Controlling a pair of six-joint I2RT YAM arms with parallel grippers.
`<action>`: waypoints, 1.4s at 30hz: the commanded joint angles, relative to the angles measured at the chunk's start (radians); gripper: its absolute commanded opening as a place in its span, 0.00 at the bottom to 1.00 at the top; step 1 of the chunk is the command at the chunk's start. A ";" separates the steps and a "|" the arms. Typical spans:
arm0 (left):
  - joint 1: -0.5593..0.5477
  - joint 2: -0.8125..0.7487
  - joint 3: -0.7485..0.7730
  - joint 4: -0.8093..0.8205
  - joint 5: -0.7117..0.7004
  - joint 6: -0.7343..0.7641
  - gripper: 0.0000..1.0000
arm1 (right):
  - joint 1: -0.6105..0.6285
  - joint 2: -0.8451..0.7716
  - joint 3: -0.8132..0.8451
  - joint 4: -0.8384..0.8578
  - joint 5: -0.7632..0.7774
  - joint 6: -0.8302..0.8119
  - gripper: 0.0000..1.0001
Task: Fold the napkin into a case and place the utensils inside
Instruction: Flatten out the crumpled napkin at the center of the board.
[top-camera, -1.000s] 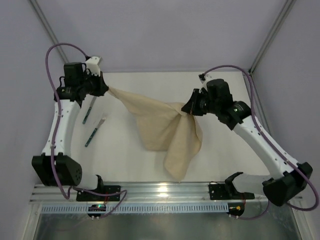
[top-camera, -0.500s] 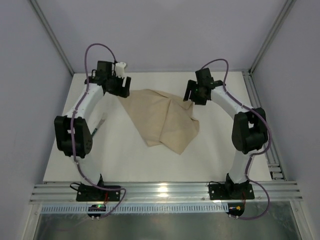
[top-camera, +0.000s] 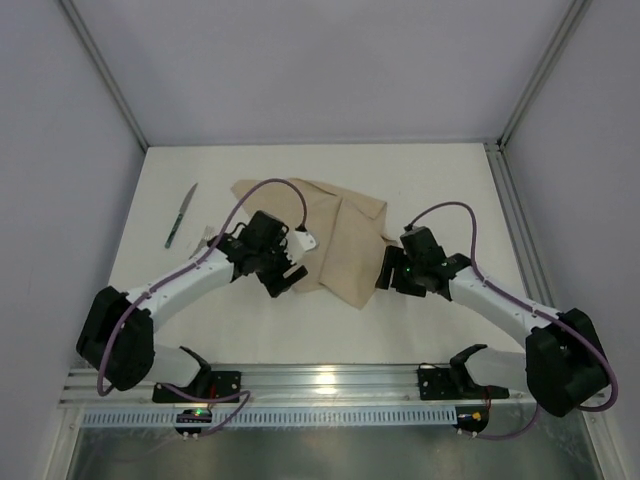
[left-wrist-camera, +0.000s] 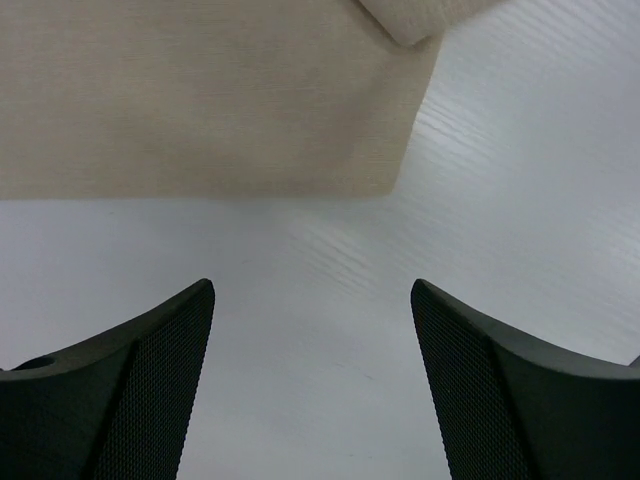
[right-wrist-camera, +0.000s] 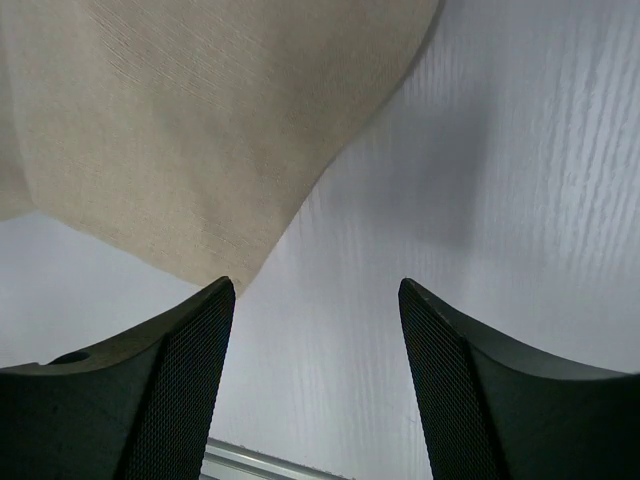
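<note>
Near the middle of the table (top-camera: 450, 190), the napkin (top-camera: 345, 232) was spread loosely, partly doubled, with the left tool (top-camera: 284, 272) and right tool (top-camera: 391, 268) held wide and empty just below its lower edge. Folding was judged barely begun: an edge would need gripping next, the knife (top-camera: 181, 215) lying at upper left.

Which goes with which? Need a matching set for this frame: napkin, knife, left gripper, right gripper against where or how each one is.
Things:
1. napkin
2. knife
3. left gripper
4. right gripper

Place or state:
A. lying alone at the far left
B. open and holding nothing, by the near-right corner of the beige cloth
C. spread out mid-scene, partly folded over itself
D. open and holding nothing, at the near-left edge of the beige cloth

Pairs: 1-C, 2-A, 3-D, 4-B
</note>
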 joint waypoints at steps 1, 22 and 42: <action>-0.057 0.050 -0.023 0.120 -0.069 0.063 0.82 | 0.021 -0.035 -0.059 0.164 -0.029 0.113 0.70; -0.110 0.220 -0.052 0.292 -0.185 0.097 0.00 | 0.012 0.339 -0.073 0.441 -0.021 0.172 0.18; 0.210 -0.390 0.378 -0.415 -0.222 0.080 0.00 | -0.022 -0.420 0.517 -0.358 0.137 -0.193 0.03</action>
